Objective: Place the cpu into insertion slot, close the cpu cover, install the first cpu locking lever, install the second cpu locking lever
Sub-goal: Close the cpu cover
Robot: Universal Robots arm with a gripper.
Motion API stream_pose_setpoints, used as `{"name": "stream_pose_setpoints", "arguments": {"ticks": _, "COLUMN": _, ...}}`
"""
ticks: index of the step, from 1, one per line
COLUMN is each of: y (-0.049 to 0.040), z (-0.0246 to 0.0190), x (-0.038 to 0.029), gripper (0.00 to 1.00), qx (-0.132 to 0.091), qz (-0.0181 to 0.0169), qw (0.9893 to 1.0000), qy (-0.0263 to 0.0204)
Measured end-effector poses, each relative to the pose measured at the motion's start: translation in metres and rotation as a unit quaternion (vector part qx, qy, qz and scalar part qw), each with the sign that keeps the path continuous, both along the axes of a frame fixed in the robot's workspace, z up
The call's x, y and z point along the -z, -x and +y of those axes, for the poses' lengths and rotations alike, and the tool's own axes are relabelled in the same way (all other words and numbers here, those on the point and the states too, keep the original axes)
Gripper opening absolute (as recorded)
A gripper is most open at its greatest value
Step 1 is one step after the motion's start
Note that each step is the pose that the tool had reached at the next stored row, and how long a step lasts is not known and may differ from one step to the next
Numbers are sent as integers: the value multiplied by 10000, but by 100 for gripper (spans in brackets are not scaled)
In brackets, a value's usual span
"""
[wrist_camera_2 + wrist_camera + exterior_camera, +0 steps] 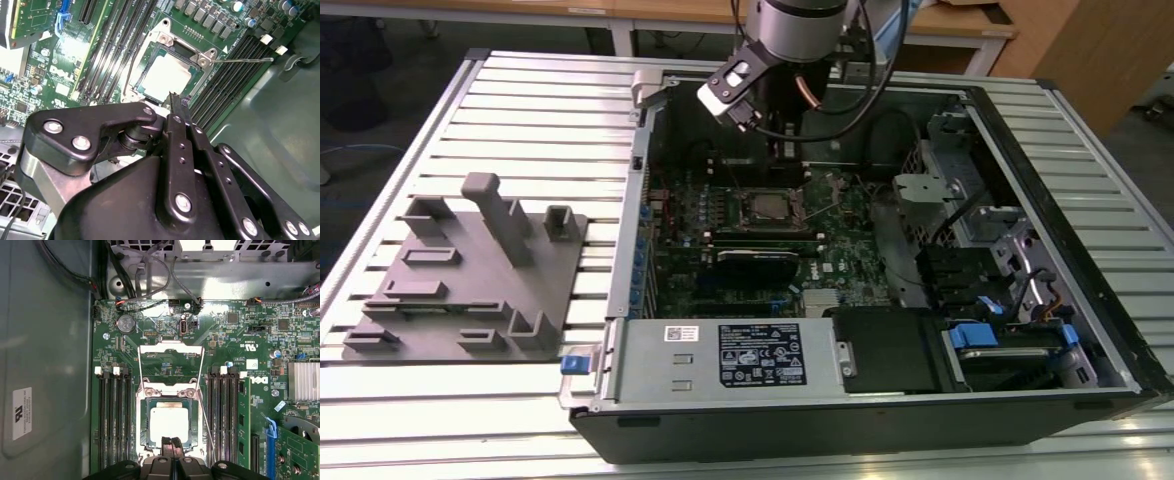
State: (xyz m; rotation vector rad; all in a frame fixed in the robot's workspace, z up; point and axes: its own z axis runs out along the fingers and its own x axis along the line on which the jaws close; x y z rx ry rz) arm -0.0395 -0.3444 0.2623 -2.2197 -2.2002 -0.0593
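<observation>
The cpu [170,422] lies flat in the insertion slot [144,440] with its silver face up, also seen in the second wrist view as the pale cpu [167,77]. The cpu cover [170,347] is swung open and lies back past the slot, off the chip. A thin wire locking lever [205,425] runs along one side of the slot, and its free end [245,61] sticks out, unlatched. My gripper [171,442] hovers over the chip's near edge, shut with nothing between its fingertips [172,100]. In the exterior view the gripper [781,145] hangs above the slot [767,207].
The open computer case [1067,150] lies on a slatted table. Black memory slots [115,420] flank the socket on both sides. A labelled power-supply box [734,355] fills the case's near side, with drive bays and cables on the exterior view's right. A grey fixture block [467,270] stands on the left.
</observation>
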Motion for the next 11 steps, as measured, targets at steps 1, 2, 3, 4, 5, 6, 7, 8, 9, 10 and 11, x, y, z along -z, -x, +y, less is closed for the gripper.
{"name": "stream_pose_setpoints", "arguments": {"ticks": 1, "y": 0, "z": 0, "x": -12, "gripper": 11, "qx": 0, "qz": 0, "qw": 10000, "qy": -1}}
{"name": "stream_pose_setpoints", "arguments": {"ticks": 2, "y": 0, "z": 0, "x": -23, "gripper": 11, "qx": 0, "qz": 0, "qw": 10000, "qy": -1}}
{"name": "stream_pose_setpoints", "arguments": {"ticks": 3, "y": 0, "z": 0, "x": -35, "gripper": 11, "qx": 0, "qz": 0, "qw": 10000, "qy": 0}}
{"name": "stream_pose_setpoints", "arguments": {"ticks": 4, "y": 0, "z": 0, "x": -48, "gripper": 11, "qx": 0, "qz": 1, "qw": 10000, "qy": 0}}
{"name": "stream_pose_setpoints", "arguments": {"ticks": 5, "y": 0, "z": 0, "x": -61, "gripper": 11, "qx": 0, "qz": 0, "qw": 10000, "qy": -1}}
{"name": "stream_pose_setpoints", "arguments": {"ticks": 6, "y": 0, "z": 0, "x": -73, "gripper": 11, "qx": 0, "qz": 0, "qw": 10000, "qy": -1}}
{"name": "stream_pose_setpoints", "arguments": {"ticks": 7, "y": 0, "z": 0, "x": -80, "gripper": 11, "qx": 0, "qz": 1, "qw": 10000, "qy": 0}}
{"name": "stream_pose_setpoints", "arguments": {"ticks": 8, "y": 0, "z": 0, "x": -81, "gripper": 11, "qx": 0, "qz": 0, "qw": 10000, "qy": -1}}
{"name": "stream_pose_setpoints", "arguments": {"ticks": 9, "y": 0, "z": 0, "x": -81, "gripper": 11, "qx": 0, "qz": 0, "qw": 10000, "qy": -2}}
{"name": "stream_pose_setpoints", "arguments": {"ticks": 10, "y": 0, "z": 0, "x": -81, "gripper": 11, "qx": 0, "qz": 0, "qw": 10000, "qy": -2}}
{"name": "stream_pose_setpoints", "arguments": {"ticks": 11, "y": -1, "z": 0, "x": -82, "gripper": 11, "qx": 0, "qz": 0, "qw": 10000, "qy": -2}}
